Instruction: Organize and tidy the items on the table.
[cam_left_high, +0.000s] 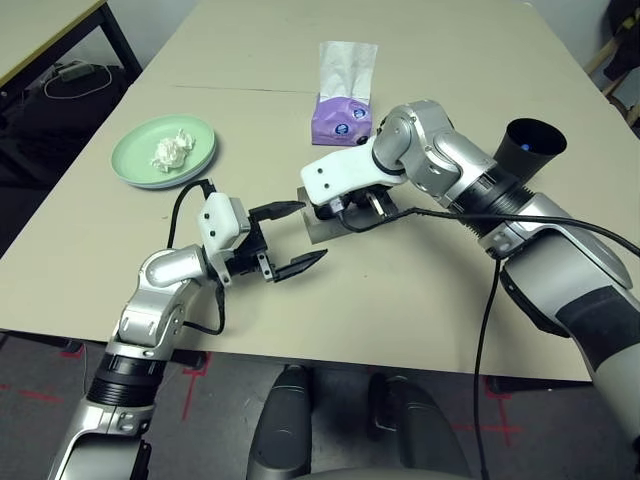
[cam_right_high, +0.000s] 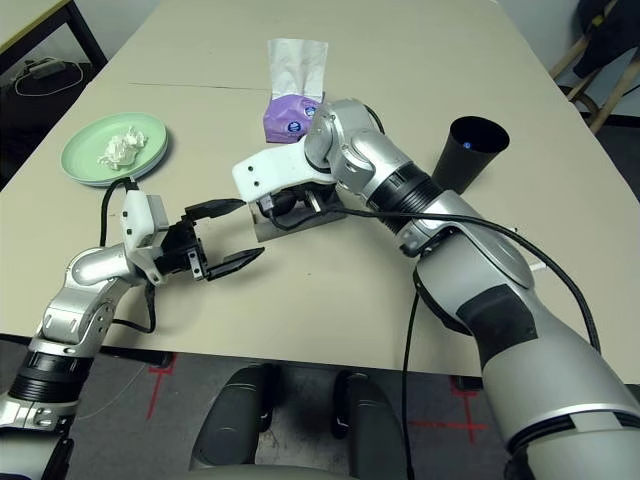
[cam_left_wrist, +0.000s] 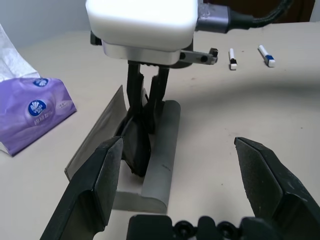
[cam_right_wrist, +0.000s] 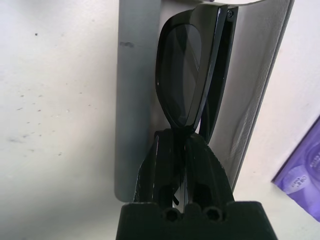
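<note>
Within the open grey oblong glasses case on the light beige bench, the folded black sunglasses are held at one end by the right pincer, which is closed down tight on them. The left pincer is spread wide, with nothing gripped, just beside the case on the robot's left.

The main risk is probably a snag: if the sunglasses are released askew, a temple arm may be left across the rim and pinched when the case is closed. If the right pincer is withdrawn before its hold is fully loosened, the sunglasses could be dragged back out. The case itself is not gripped by the left pincer, so it may be slid or tipped by any sideways push. The raised flap could be bent, or missed altogether, if it is approached at a poor angle.

Beyond the case stands the purple tissue box, which could be knocked by a wide swing. Farther to the case's left, the pale green plate is stacked on a light blue plate, with a crumpled white tissue on top. To its right, the tall black cup might be toppled by the right forearm.
</note>
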